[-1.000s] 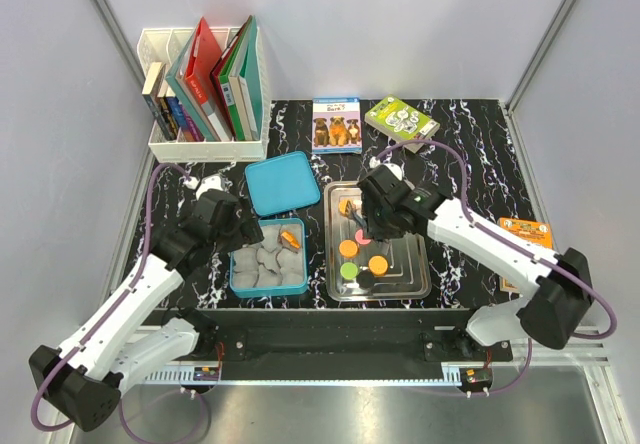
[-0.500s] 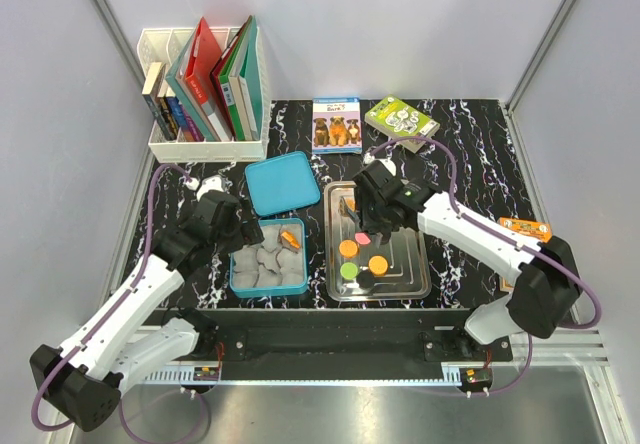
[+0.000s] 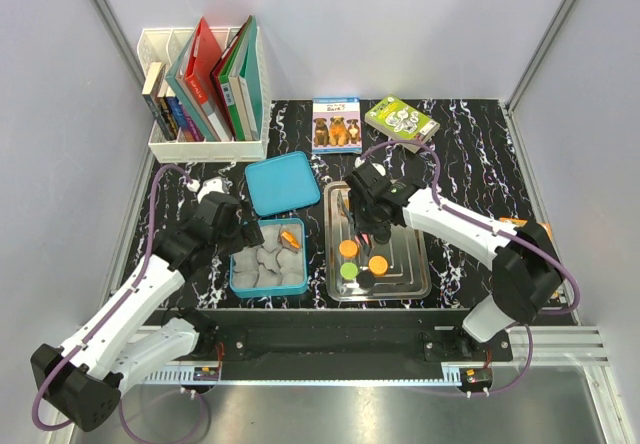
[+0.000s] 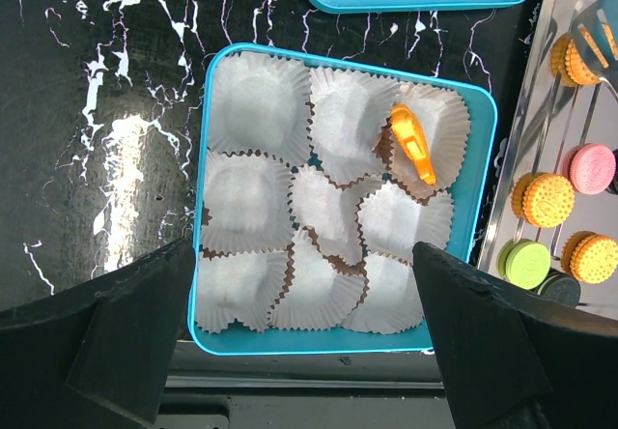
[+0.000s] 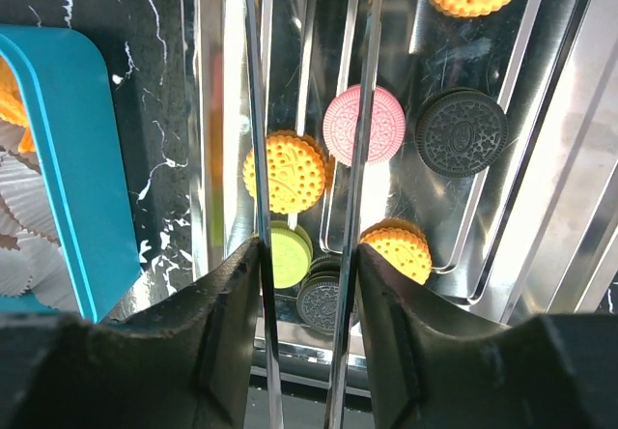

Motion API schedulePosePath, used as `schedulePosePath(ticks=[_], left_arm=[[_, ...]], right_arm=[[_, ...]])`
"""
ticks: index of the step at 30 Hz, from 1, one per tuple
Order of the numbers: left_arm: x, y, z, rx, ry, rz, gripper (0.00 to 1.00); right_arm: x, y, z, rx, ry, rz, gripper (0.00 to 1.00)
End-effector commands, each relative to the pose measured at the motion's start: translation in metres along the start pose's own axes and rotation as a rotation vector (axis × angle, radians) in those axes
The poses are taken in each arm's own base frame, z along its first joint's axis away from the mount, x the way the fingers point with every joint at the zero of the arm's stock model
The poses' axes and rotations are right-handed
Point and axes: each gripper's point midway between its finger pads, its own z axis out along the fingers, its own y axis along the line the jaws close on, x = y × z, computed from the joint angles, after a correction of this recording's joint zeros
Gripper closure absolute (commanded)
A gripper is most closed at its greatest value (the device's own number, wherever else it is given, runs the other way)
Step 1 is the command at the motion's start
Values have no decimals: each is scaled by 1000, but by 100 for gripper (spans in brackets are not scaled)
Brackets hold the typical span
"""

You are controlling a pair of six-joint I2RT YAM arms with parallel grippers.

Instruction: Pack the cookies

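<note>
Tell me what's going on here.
Two robot arms are packing cookies. The right gripper holds metal tongs over the metal tray, where the other cookies lie flat. The left gripper hangs open above the teal box of paper cups; one orange cookie stands on edge in a cup there.

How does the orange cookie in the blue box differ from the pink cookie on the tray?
The orange cookie stands tilted on edge in a paper cup inside the blue box; the pink cookie lies flat on the metal tray. They differ in colour. The orange cookie is packed, the pink cookie not yet. Both are round sandwich cookies.
</note>
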Motion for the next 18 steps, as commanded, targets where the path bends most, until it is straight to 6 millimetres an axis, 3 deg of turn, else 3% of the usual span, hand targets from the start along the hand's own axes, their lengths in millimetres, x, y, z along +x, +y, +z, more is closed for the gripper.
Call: schedulePosePath(ticks=[1,15,18], left_arm=[[-9,-5,0,21,-32,-11,1],[-6,-8,1,34,-23,-20,1],[-6,-8,1,34,-21,-21,1]], right_arm=[[-14,10,-10,-58,-50,21,53],[7,2,-21,-77,-14,39,51],[11,2,-19,-81,0,39,55]])
